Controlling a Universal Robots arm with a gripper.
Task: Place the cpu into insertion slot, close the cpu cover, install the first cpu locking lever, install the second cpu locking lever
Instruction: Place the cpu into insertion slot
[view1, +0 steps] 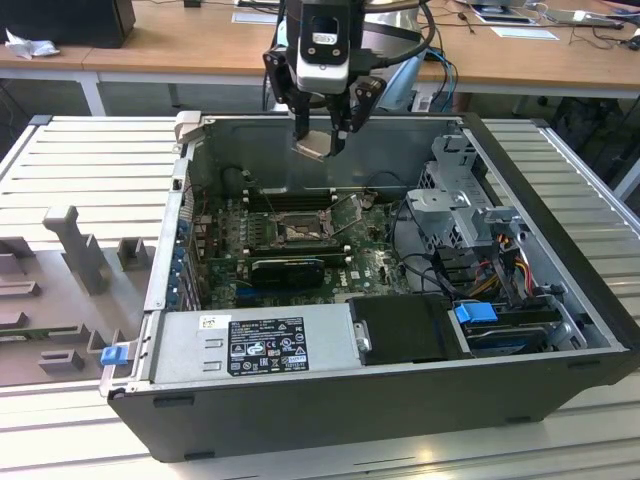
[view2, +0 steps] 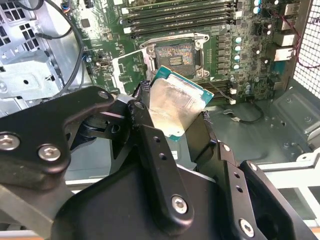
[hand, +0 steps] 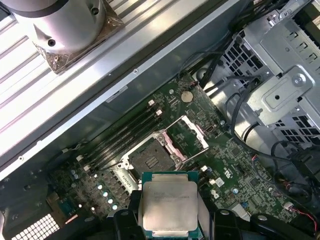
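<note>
Hovering over an open computer case, the gripper pinches the cpu by its edges between black fingers.
Below the chip and well apart from it, the insertion slot lies bare on the green motherboard. The cpu cover is tilted up at one side and long memory slots run along another. A power supply and a metal drive cage with loose cables crowd the case. It rests on a ribbed aluminium table, with wooden desks beyond.
</note>
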